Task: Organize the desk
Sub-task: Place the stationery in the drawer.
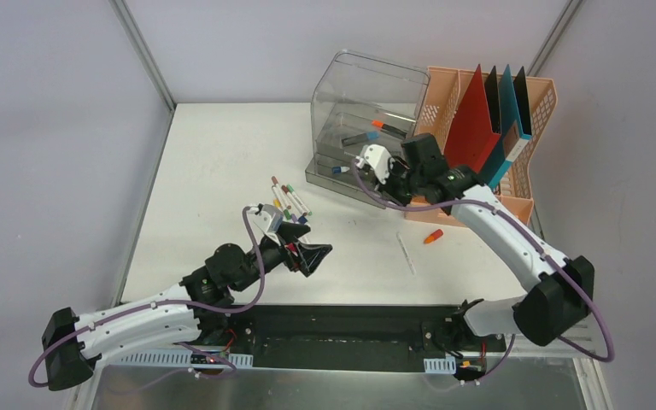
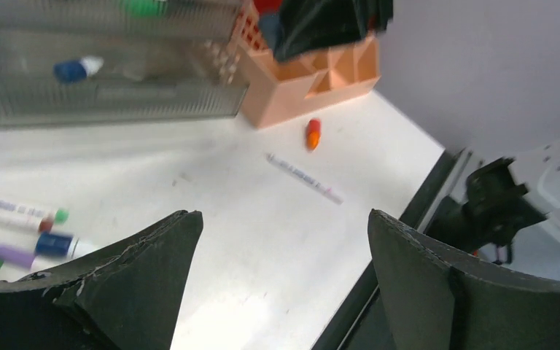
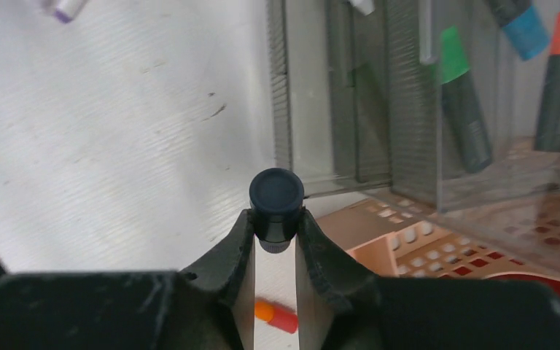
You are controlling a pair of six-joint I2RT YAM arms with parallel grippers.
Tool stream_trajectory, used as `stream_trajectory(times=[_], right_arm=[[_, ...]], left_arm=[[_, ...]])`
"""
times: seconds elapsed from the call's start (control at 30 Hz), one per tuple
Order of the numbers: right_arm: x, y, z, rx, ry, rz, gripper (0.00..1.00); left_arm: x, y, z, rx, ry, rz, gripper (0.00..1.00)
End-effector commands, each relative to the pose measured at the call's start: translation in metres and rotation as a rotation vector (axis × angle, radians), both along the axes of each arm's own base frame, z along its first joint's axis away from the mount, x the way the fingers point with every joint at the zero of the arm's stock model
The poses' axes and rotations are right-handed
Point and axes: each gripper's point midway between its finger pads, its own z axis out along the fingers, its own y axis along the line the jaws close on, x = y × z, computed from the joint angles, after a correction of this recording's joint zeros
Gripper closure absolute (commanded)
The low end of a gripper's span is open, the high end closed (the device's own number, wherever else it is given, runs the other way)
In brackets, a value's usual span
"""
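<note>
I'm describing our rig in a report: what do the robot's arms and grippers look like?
The left arm and right arm both have white links with bulky black joints, and a lilac cable loops along each. The left gripper and right gripper each have two black, wedge-shaped fingers beside a white housing.
</note>
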Motion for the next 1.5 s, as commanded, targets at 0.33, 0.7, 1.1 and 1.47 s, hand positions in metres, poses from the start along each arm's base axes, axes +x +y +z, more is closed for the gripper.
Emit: stream_trajectory(times=[0.33, 0.7, 1.1, 1.47], right_arm=[[0.097, 0.016, 0.016, -0.166, -0.243, -0.268, 0.36], [-0.004, 0.028, 0.015, 0.132, 0.042, 0.058, 0.15], [-0.048, -0.001, 0.005, 0.243, 0.12, 0.197, 0.12], [-0.061, -0.023, -0.026, 0.115, 0.163, 0.248, 0.09]], left_arm=[[-0.004, 0.029, -0.063, 0.111, 0.136, 0.076, 0.12], [-0.004, 0.035, -0.068, 0.11, 0.151, 0.093, 0.12], [-0.001, 0.027, -0.079, 0.109, 0.191, 0.101, 0.11], [-0.001, 0.025, -0.087, 0.117, 0.214, 0.099, 0.11]])
